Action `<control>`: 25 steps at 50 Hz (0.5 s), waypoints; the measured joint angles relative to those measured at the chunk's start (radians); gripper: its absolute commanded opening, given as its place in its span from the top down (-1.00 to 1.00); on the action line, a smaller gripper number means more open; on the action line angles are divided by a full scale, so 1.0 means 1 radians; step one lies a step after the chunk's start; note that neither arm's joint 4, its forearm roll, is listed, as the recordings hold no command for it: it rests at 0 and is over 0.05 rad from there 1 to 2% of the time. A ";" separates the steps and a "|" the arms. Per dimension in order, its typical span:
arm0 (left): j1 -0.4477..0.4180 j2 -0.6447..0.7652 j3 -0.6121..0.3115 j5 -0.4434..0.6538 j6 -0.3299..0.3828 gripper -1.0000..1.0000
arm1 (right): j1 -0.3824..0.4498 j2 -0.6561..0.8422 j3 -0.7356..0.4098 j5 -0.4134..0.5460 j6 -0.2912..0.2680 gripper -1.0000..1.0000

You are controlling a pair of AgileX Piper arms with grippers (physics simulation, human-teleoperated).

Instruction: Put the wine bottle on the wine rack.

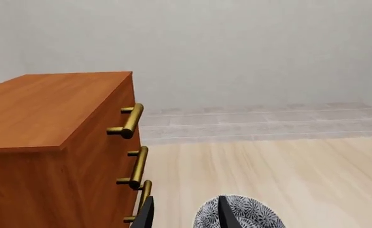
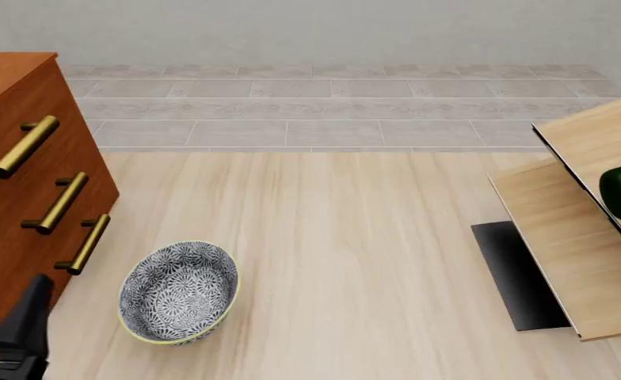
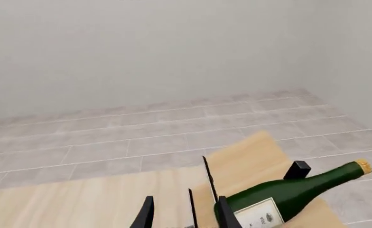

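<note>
One wine bottle (image 3: 293, 192) lies tilted on the slanted pale-wood panels of the wine rack (image 2: 564, 229) at the far right of the surface, its cork end raised and its labelled body low. It looks like smooth, rigid glass, so I judge it heavy for its width, slippery and breakable; the thick body just above the label would give a safer hold than the slim neck. The right claw (image 3: 182, 213) sits just beside the bottle's body, fingers spread and gripping nothing. The left claw (image 1: 186, 216) hangs released near the patterned bowl (image 2: 178, 291) and the drawer cabinet (image 2: 15, 198) on the left.
</note>
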 measured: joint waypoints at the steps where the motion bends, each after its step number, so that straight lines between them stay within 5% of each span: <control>1: 0.001 0.000 -0.003 0.003 0.000 -1.00 | 0.005 -0.006 0.002 0.002 -0.003 -1.00; 25: 0.012 -0.004 -0.073 0.060 0.007 -1.00 | 0.064 -0.175 0.057 0.094 -0.079 -1.00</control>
